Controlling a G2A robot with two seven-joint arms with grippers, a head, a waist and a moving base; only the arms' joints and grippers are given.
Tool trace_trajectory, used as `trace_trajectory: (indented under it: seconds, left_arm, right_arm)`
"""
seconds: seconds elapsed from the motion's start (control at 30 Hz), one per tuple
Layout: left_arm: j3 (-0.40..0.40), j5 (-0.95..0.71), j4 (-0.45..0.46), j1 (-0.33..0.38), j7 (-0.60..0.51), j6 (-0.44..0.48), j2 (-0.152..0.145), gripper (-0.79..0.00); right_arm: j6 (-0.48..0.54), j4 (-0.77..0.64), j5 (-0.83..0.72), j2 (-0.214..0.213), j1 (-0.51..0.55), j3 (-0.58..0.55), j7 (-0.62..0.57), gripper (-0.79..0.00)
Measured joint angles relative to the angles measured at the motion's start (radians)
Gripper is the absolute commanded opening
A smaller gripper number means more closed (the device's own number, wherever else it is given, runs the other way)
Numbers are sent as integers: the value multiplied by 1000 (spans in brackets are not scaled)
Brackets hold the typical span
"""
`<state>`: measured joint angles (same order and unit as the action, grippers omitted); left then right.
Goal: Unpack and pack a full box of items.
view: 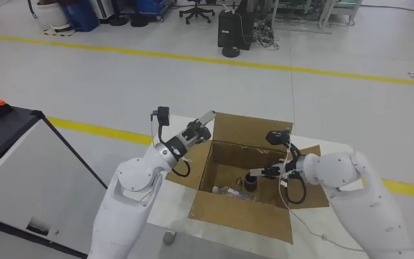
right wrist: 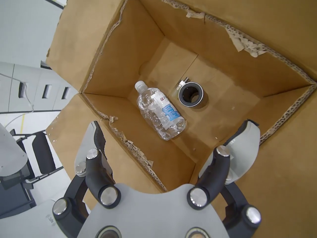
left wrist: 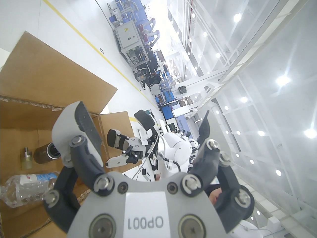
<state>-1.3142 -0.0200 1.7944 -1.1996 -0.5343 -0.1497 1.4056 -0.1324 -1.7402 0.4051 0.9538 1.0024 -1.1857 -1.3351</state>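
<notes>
An open cardboard box (view: 249, 129) stands on the table with its flaps spread. On its floor lie a clear plastic bottle (right wrist: 159, 112) on its side, a dark upright cylinder (right wrist: 191, 94) and a small jar with a metal cap (right wrist: 178, 86) beside it. My right gripper (right wrist: 173, 134) hangs open above the box's inside, over the bottle's base; from above it sits by the cylinder (view: 251, 182). My left gripper (view: 206, 124) is open with nothing in it, raised at the box's far left corner, pointing outward over the rim (left wrist: 37, 75).
The box rests on a white table (view: 174, 194). A black-framed stand (view: 26, 129) is at the left. A thin cable (view: 310, 226) trails across the table at the right. The torn flap edges (right wrist: 133, 149) lie close to my right gripper.
</notes>
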Motion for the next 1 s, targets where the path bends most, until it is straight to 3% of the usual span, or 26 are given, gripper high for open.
trace_trajectory:
  seconds: [0.17, 0.33, 0.77, 1.0]
  left_arm:
    - [0, 0, 0, 0, 0, 0, 0, 0]
    - [0, 0, 0, 0, 0, 0, 0, 0]
    - [0, 0, 0, 0, 0, 0, 0, 0]
    - [0, 0, 0, 0, 0, 0, 0, 0]
  right_arm:
    - [-70, 98, 44, 22, -155, 126, -171, 0]
    - [-135, 201, 70, 56, -272, 250, -199, 0]
    - [-291, 431, 56, 153, -422, 499, -61, 0]
    - [-328, 451, 34, 168, -433, 528, -25, 0]
